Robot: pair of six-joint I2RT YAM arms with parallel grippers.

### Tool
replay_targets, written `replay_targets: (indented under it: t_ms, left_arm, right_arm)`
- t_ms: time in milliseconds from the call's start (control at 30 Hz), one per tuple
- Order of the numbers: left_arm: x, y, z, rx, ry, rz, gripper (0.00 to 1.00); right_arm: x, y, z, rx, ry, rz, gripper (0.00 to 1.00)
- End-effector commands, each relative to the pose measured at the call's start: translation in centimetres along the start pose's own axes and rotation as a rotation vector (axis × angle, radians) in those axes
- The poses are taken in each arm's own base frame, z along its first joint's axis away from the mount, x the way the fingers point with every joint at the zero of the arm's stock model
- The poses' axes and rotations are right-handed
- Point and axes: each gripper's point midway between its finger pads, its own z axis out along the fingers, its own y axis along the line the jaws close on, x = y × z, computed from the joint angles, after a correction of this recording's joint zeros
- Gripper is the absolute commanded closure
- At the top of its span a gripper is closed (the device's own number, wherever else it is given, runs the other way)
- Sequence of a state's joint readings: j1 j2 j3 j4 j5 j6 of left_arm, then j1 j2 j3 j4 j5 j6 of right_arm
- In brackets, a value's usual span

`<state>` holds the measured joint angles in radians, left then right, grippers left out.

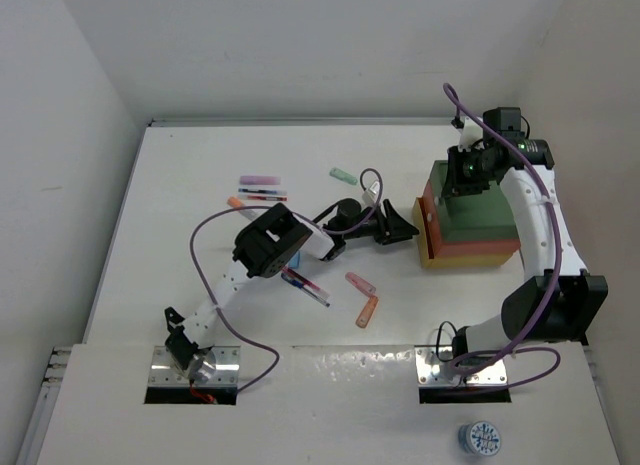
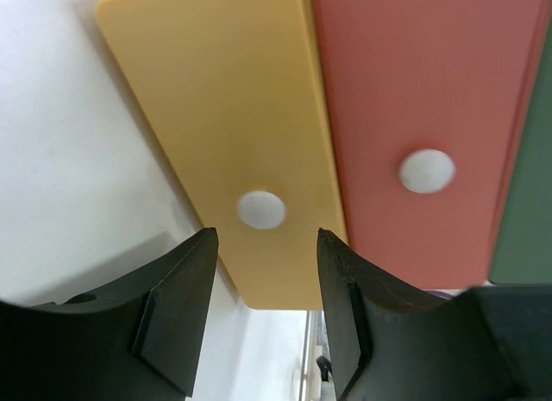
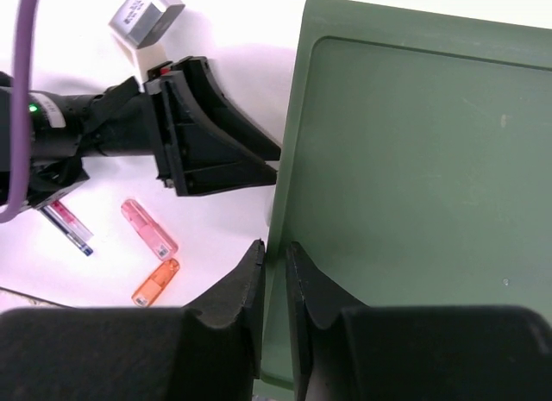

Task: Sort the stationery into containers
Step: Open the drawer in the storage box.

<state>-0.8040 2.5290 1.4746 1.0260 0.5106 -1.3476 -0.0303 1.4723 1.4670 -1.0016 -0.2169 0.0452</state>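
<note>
Right gripper point(image 3: 274, 250) pinches the shallow green plastic tray point(image 3: 414, 159); left gripper point(image 2: 266, 246) gapes at the yellow tray point(image 2: 224, 99); stubby markers point(image 1: 361, 283) lie unsorted mid-tabletop point(image 1: 180, 185).

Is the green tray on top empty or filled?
Empty: the green tray shows only bare floor in the right wrist view.

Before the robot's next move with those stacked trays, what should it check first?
1. Right gripper astride the rim of the green tray: ok.
2. Its grip fully tight: cannot tell.
3. Left gripper open, facing the end of the yellow tray: ok.
4. Left gripper bracing the yellow tray: cannot tell.
5. Green tray empty: ok.
6. Stationery sorted: not ok; pink marker and orange marker lie outside any tray.
</note>
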Motion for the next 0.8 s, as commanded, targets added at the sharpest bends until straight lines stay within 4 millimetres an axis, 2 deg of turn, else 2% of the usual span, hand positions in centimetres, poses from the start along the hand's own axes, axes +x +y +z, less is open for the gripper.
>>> replay_targets:
  t_ms: [0,300,767]
  left_arm:
    - [-0.1,-1.0,1.0,0.038,-0.001,0.021,0.45]
    - [-0.6,-0.6,1.6,0.036,-0.014,0.025,0.47]
    - [-0.6,0.0,2.1,0.024,-0.011,0.034,0.56]
  right_arm:
    - [3.6,0.1,1.2,-0.01,0.142,0.028,0.86]
    - [3.8,0.1,1.2,-0.01,0.146,0.027,0.88]
    - [4.1,0.3,1.4,-0.021,0.162,0.035,0.9]
